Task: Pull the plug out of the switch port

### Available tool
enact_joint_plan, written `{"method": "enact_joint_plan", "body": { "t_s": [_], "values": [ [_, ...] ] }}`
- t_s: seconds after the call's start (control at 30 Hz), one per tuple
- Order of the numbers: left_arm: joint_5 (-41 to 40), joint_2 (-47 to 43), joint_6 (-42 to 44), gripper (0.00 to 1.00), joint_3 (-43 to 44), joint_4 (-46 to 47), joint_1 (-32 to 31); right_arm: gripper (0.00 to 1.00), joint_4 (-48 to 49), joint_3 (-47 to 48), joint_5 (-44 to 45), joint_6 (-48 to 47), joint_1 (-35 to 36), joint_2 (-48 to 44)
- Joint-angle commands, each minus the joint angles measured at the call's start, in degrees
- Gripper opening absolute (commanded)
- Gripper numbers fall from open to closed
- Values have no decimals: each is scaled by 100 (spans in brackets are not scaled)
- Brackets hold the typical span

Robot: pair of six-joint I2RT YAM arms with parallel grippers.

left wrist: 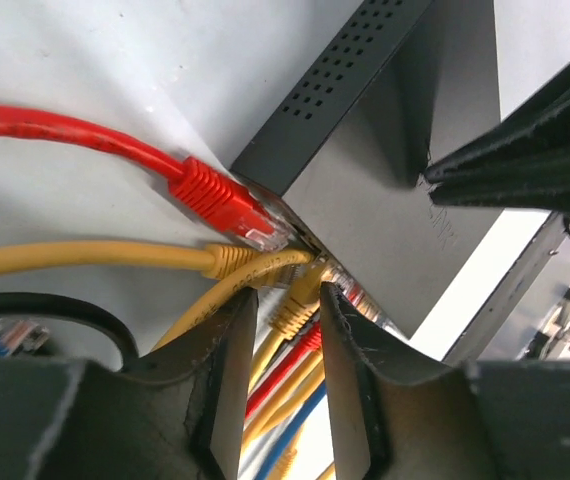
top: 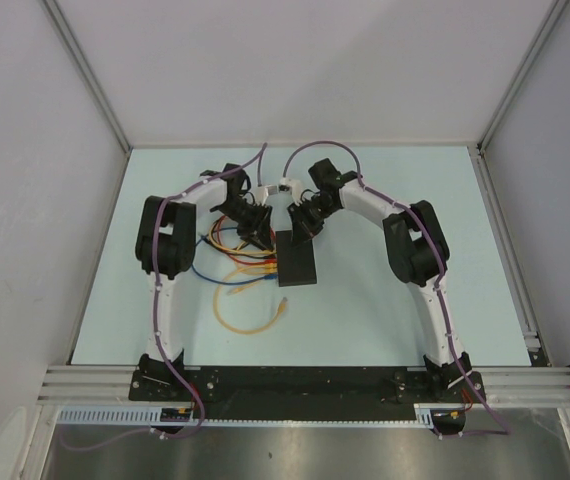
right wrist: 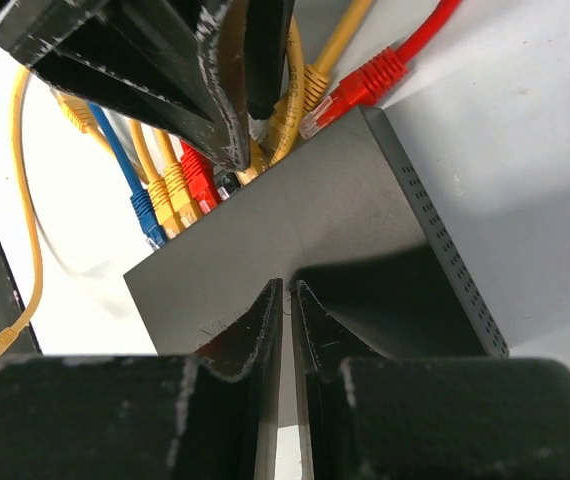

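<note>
The switch (top: 296, 259) is a flat black box in mid-table, with its row of sockets facing left. Several yellow, red and blue plugs sit in the sockets. In the left wrist view my left gripper (left wrist: 287, 300) is open, its jaws on either side of a yellow plug (left wrist: 296, 309) seated in the switch (left wrist: 385, 190). A red plug (left wrist: 215, 195) sits further along the row. My right gripper (right wrist: 288, 290) is shut, its tips resting on the switch's top face (right wrist: 295, 220). In the top view the left gripper (top: 255, 228) and right gripper (top: 303, 225) stand close together over the switch's far end.
Red, yellow and blue cables (top: 223, 255) fan out to the left of the switch. A loose yellow cable (top: 248, 326) with a free plug lies in front of them. Grey walls close in the pale table (top: 385, 320) on three sides.
</note>
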Motion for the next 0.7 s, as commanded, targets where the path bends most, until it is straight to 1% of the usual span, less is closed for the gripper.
{"method": "enact_joint_plan", "body": {
  "t_s": [0.0, 0.07, 0.13, 0.27, 0.3, 0.37, 0.4, 0.67],
  "values": [
    [-576, 98, -184, 38, -185, 356, -288, 13, -10, -112, 204, -71, 32, 91],
    [-681, 98, -220, 36, -194, 365, -341, 13, -36, -95, 204, -79, 41, 108],
    [-787, 54, -272, 27, -220, 383, -367, 14, -106, -51, 221, -79, 41, 152],
    [-981, 28, -325, 20, -273, 383, -376, 14, -19, -112, 309, -36, 59, 161],
    [-981, 28, -325, 14, -273, 374, -376, 14, 8, -121, 327, -18, 67, 144],
    [-1033, 28, -325, 8, -299, 374, -385, 13, 34, -165, 380, 17, 67, 143],
    [-1034, 28, -325, 0, -299, 356, -393, 14, 60, -174, 389, 17, 67, 143],
    [-963, -33, -211, 0, -220, 93, -393, 15, 96, -218, 468, 44, 85, 143]
  ]
}}
